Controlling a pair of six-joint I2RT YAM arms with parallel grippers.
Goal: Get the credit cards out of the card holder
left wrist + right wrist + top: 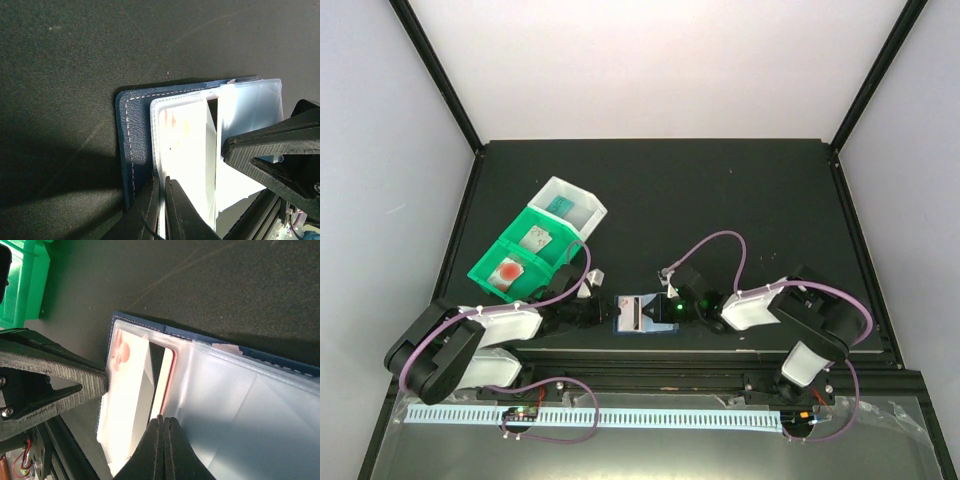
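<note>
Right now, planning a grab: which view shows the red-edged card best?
Right wrist: the red-edged card shows its long edge clearly inside the card holder. Left wrist doesn't show that edge; top view is too small.

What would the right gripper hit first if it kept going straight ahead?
Probably the pale, red-edged credit card in a clear pocket of the card holder, right ahead of the shut right gripper; they may be touching.

The top view looks down from above and behind the arm bases (800,372) over the whole bench (720,190). Both wrist views sit close, facing each other across the card holder (642,314), shared by all.
</note>
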